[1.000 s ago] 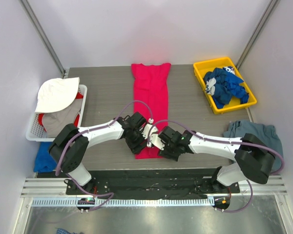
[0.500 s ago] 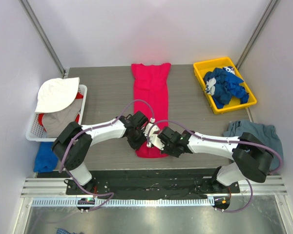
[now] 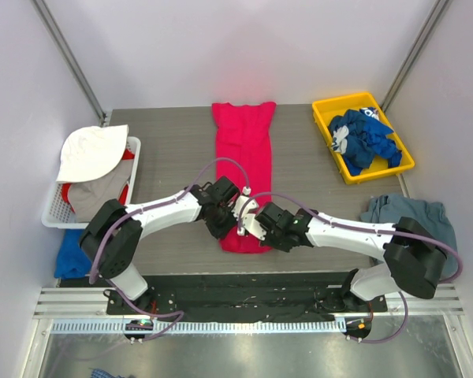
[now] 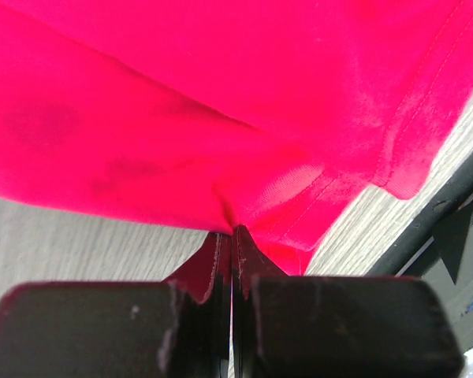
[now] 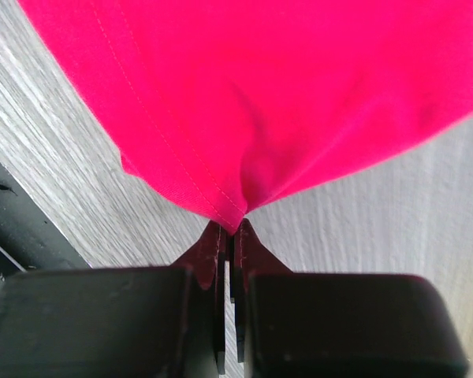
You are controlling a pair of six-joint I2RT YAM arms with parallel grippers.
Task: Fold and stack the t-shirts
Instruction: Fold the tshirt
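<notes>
Cloth first: the pink-red t-shirt (image 3: 244, 150) lies as a long narrow strip in the middle of the table (image 3: 165, 142), from the far edge to the near edge. My left gripper (image 4: 232, 236) and right gripper (image 5: 230, 232) each pinch its near hem, fingers pressed together on the fabric, one at each corner. I judge the step is folding the near end over. Next, both corners must rise together and travel far, evenly, so the hem keeps straight. The royal blue t-shirts (image 3: 363, 138) in the yellow tray (image 3: 339, 99) at far right carry white print, too small to read.
</notes>
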